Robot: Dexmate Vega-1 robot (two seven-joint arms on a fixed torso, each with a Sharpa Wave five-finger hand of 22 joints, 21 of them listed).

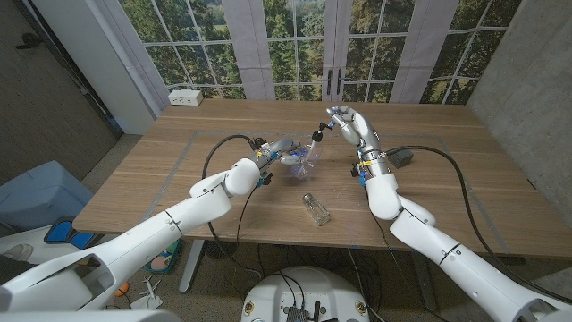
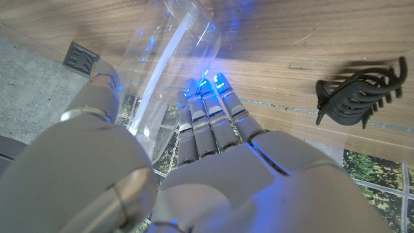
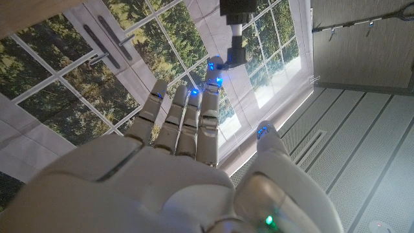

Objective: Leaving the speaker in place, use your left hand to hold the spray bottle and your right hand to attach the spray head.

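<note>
Two robot hands meet over the middle of the counter [image 1: 429, 134]. The left robot hand [image 1: 273, 154] grips the clear bottle [image 1: 299, 159], fingers wrapped round its body; in the left wrist view the bottle [image 2: 171, 61] runs out past the fingertips [image 2: 206, 87], tilted rather than upright, with a pale tube visible inside it. The right robot hand [image 1: 347, 123] is raised just beside and above the bottle's neck, touching the spray head [image 1: 316, 134] with a fingertip; the right wrist view shows the dark spray head [image 3: 236, 35] beyond the fingers [image 3: 187, 110], thumb apart.

A small glass jar [image 1: 315, 208] lies on its side on the counter, nearer the robot than both hands. A black hair claw [image 2: 359, 94] lies on the counter beside the left hand. No speaker can be made out with certainty.

Step in hand, by judgement: turning down of the head, already on the neck. The tube has already entered the neck.

The next move calls for turning the head down on the neck while the left hand holds firm. Risk: a tilted bottle invites cross-threading.
</note>
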